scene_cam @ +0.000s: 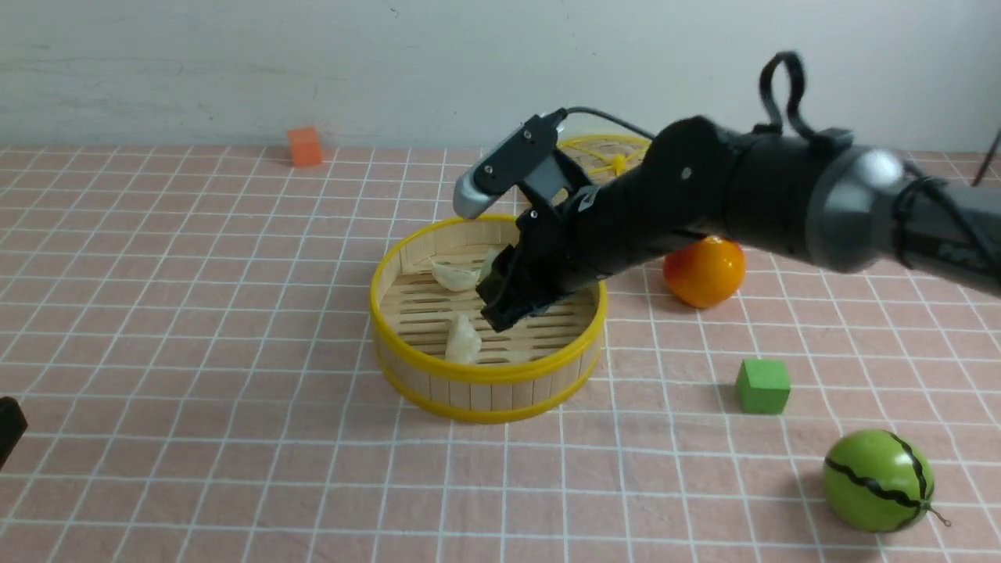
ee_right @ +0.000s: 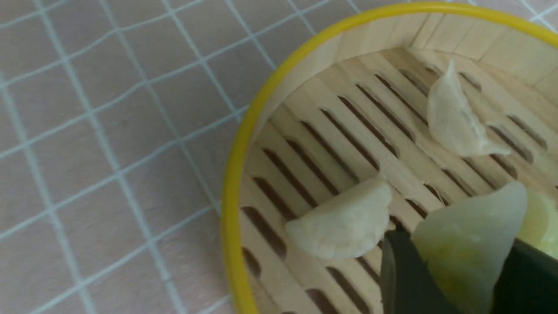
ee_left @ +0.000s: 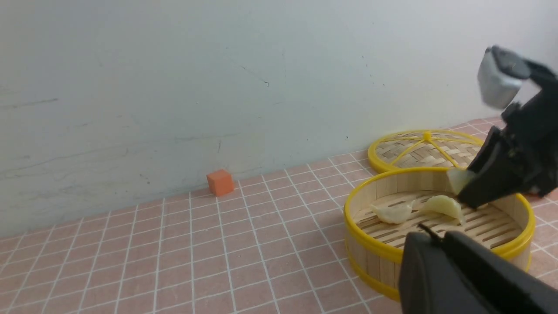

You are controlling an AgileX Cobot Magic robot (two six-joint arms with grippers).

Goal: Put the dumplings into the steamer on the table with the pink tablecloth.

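Green dumpling [ee_right: 471,235]: nearest the right wrist camera, pinched between the two dark fingers [ee_right: 401,274] of the right tool [scene_cam: 500,309]. Jaws partly closed, narrowed to the dumpling's width, one finger on each side, most of the dumpling protruding past the fingertips. Held clear of the slatted floor, inside the yellow rim of the steamer [scene_cam: 485,374], over its middle as seen from the front.

White dumplings: two, both loose on the steamer floor. First [scene_cam: 456,275] near the far wall, just left of the right tool. Second [scene_cam: 463,340] near the front wall, below and left of the fingertips, apart from them. Neither in contact with the tool. Pale yellow-green patch [ee_right: 540,213] just beside the held dumpling in the right wrist view: too blurred to identify.

Right arm: reaching in from the right, angled down across the steamer rim.

Left tool [ee_left: 431,240]: at the front left edge of the front view, well apart from the steamer, fingers pressed together, nothing gripped.

Steamer: upright on the pink gridded cloth [scene_cam: 235,469] covering the counter [scene_cam: 195,313], near its centre. Lid [scene_cam: 618,152] flat behind it. Orange [scene_cam: 704,271] just right of it, partly behind the arm. Green cube [scene_cam: 762,385] and melon [scene_cam: 877,481] at front right; orange cube [scene_cam: 304,146] by the wall, far left.
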